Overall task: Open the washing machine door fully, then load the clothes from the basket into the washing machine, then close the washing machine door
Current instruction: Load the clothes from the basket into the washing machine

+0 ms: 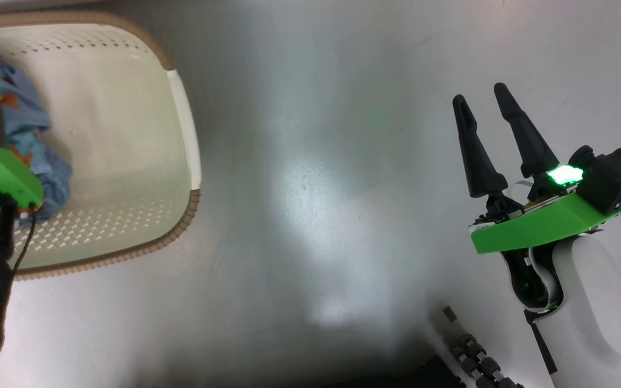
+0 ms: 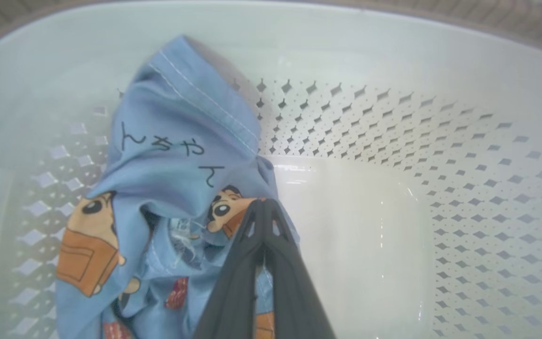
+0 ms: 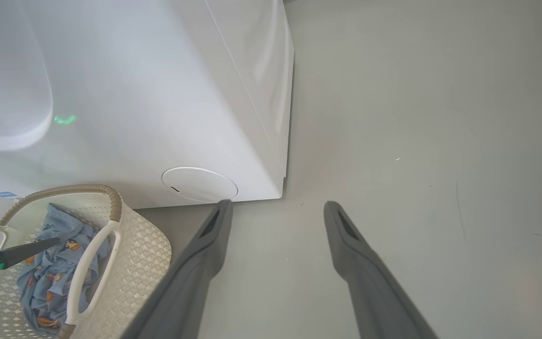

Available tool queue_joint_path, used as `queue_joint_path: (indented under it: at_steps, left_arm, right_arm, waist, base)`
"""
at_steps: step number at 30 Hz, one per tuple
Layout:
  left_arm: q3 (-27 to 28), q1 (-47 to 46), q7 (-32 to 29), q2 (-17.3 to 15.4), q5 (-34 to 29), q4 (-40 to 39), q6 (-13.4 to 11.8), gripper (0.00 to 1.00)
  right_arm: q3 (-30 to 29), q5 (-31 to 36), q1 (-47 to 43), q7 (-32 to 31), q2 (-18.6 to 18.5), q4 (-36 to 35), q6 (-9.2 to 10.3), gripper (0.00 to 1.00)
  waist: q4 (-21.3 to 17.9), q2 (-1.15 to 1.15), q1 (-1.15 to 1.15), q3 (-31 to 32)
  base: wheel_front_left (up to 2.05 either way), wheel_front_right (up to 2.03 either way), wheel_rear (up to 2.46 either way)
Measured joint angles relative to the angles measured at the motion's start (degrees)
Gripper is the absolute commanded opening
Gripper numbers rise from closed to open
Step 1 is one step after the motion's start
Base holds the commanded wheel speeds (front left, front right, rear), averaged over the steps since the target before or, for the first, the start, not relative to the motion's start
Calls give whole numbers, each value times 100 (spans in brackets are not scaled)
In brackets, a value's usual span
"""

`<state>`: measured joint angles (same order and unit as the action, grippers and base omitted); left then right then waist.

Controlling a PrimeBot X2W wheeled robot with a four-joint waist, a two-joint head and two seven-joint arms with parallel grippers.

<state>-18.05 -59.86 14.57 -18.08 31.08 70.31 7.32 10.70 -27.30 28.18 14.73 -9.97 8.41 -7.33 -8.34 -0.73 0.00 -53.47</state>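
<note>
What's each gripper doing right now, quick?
Left gripper: shut, holding nothing, over the light-blue cartoon-print garment inside the cream perforated plastic basket.
Right gripper: open, holding nothing.

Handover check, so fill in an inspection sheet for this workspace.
Surface: glossy grey floor, glare patches.
Job's things: basket on the floor beside the washing machine; clothes lying in the basket.
Clutter: nothing seen.
End effectors: left end effector shut and empty, over the clothes inside the basket; right end effector open, over the floor, holding nothing.
Cables: thin black cable at the left wrist; dark ribbed hose at the head view's bottom edge.
Surroundings: round white flap low on the machine's front.
</note>
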Motion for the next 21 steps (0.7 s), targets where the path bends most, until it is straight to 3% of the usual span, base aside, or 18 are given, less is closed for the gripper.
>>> queue_joint_path:
  at_steps: [11, 18, 19, 21]
  left_arm:
    - [609, 530, 5, 185, -100, -875, -8, 0]
    - [1043, 1173, 5, 439, -508, -1666, 0, 0]
    - [1120, 1294, 5, 478, -565, -1786, 0, 2]
    - [1274, 1545, 5, 555, -672, -2018, 0, 21]
  right_arm:
    - [-34, 0, 1, 0, -32, 60, 0, 100]
    - [-64, 0, -30, 0, -91, 187, 0, 100]
    - [-68, 0, -51, 0, -98, 203, 0, 100]
    - [-74, -1, -140, 1, -111, 240, 0, 100]
  waist:
    - [190, 0, 0, 354]
    - [290, 0, 0, 817]
    - [304, 0, 0, 898]
    - [329, 0, 0, 1070]
  base:
    - [0, 0, 0]
    - [0, 0, 0]
    - [0, 0, 0]
    - [0, 0, 0]
